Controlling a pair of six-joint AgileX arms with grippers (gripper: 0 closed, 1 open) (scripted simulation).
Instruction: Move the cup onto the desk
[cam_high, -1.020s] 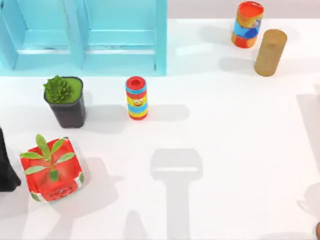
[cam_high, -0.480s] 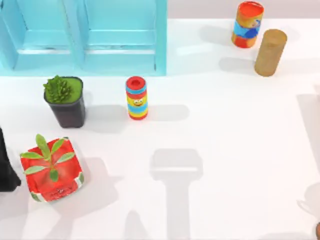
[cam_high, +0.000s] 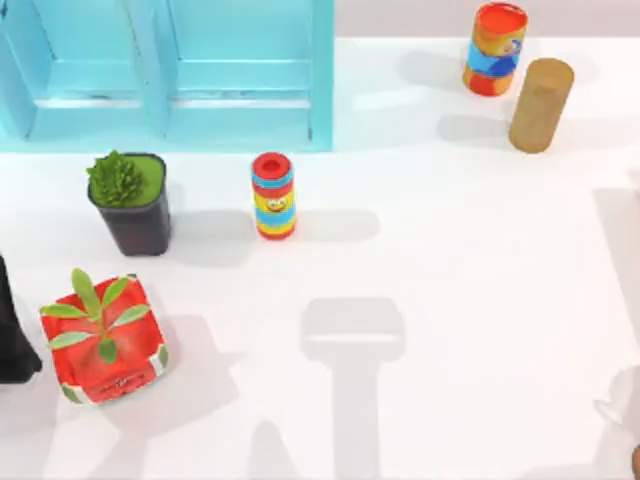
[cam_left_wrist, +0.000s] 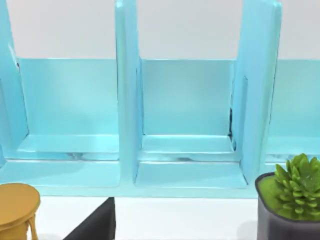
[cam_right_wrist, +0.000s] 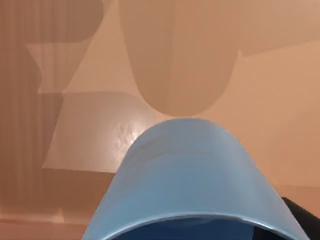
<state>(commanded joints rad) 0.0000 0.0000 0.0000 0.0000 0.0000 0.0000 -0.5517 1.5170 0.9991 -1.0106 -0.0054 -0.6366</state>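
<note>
Since the blue cup sits right up against the right wrist camera over a tan surface, off the white table, the right arm's clearly nearer, though I can't tell how its jaws stand.

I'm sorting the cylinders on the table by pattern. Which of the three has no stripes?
The tan cylinder near the table's back right corner. It is one plain colour, while the cylinder beside it and the one mid-table carry red, yellow and blue bands.
</note>
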